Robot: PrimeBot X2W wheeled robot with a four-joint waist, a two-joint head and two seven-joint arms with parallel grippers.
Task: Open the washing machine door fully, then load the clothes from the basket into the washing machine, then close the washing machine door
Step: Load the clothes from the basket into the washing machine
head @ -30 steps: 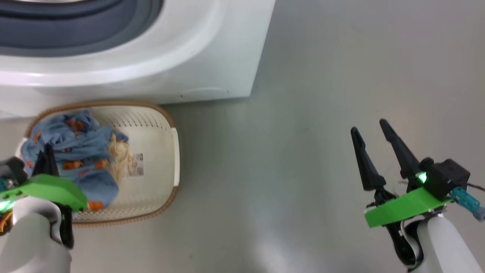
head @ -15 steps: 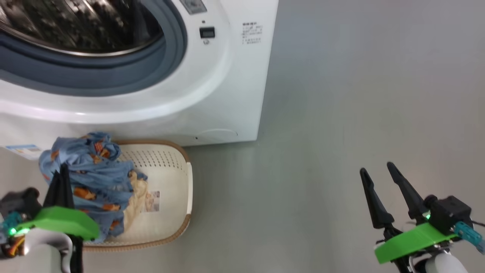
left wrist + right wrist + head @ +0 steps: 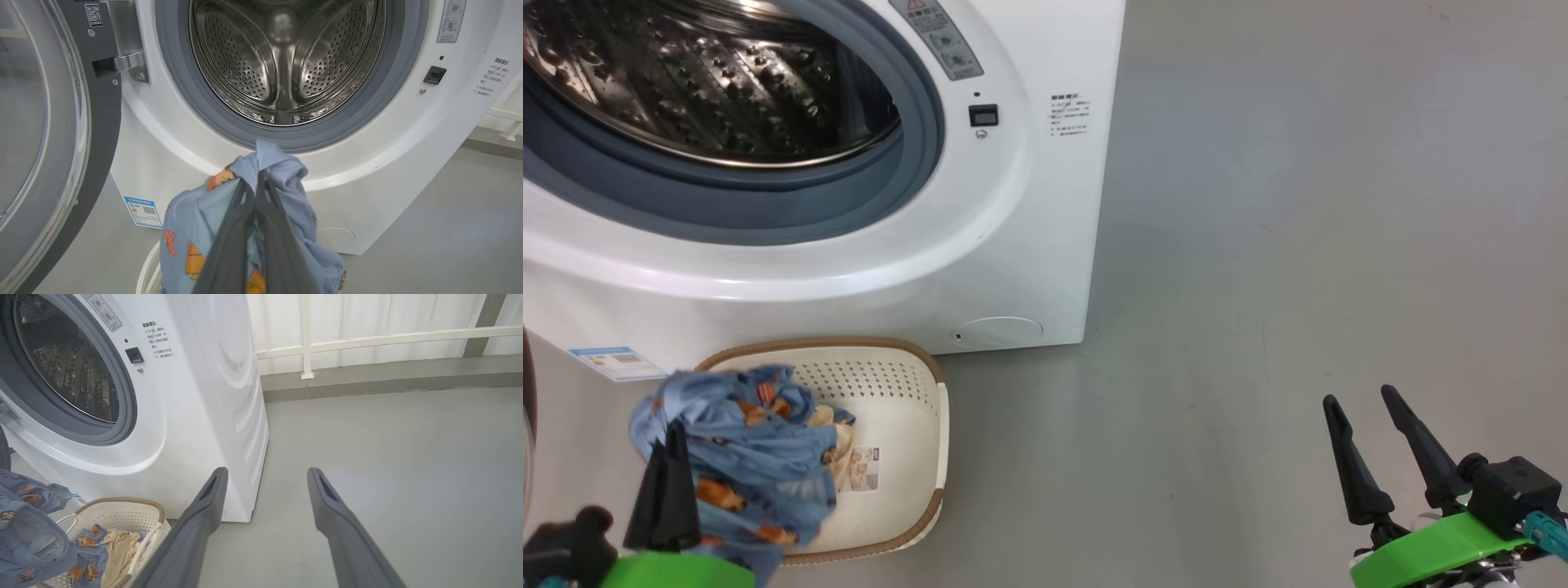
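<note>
Blue bear-print clothes: a second ago heaped in basket; now raised over its left side, pinched in clenched left gripper. Bundle drapes lengthwise along fingers, peak toward drum of washing machine. Cream piece lies in basket. Door swung open, left. Right gripper spread wide, holding nothing.

We note the washing machine door swung wide open, the washing machine drum exposed. Bear-print clothes hang from the left claw above the basket, cream cloth inside.
</note>
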